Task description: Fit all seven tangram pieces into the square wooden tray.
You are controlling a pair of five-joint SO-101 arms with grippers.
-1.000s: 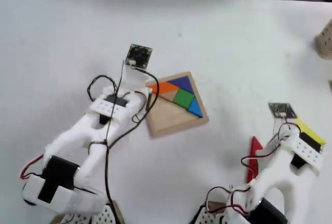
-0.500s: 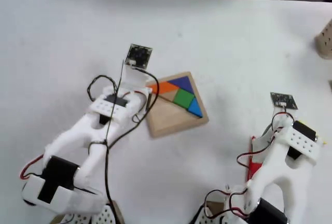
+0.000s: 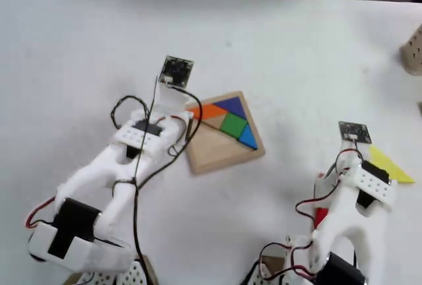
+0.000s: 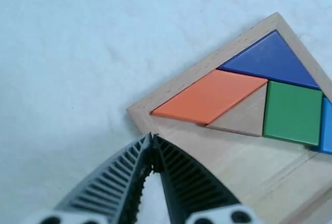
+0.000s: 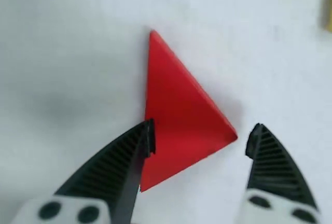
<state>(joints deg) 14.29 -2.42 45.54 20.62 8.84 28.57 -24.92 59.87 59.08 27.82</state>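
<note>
You have the white table [image 3: 297, 47] spread under everything, with both arms standing at its near edge. Your left arm [image 3: 125, 159] stretches toward the middle of the table, and your right arm [image 3: 349, 212] stands at the near right.

The square wooden tray [image 3: 214, 150] lies flat near the table's centre, turned so its corners point outward, just in front of your left arm's wrist. Well apart from it, out on the bare table, you have two loose pieces. The red triangle [image 5: 179, 115] lies flat beneath your right arm, and the yellow triangle [image 3: 390, 168] lies just beside that arm on its outer side.

Five pieces sit inside the tray, all in its far half, and the near half is bare wood. The blue triangle [image 4: 270, 60] fills the far corner, and the orange parallelogram [image 4: 210, 96] runs along the rim beside it. The green square [image 4: 292, 111] sits below the blue triangle, and a light blue piece [image 4: 327, 125] touches the square's other side.

Your right gripper [image 5: 201, 133] hangs spread wide above the red triangle. One fingertip is over the triangle's long edge, the other is past its corner, and neither grips it. Your left gripper [image 4: 152, 154] has its fingertips pressed together with nothing between them, right at the tray's corner nearest the orange parallelogram.
</note>
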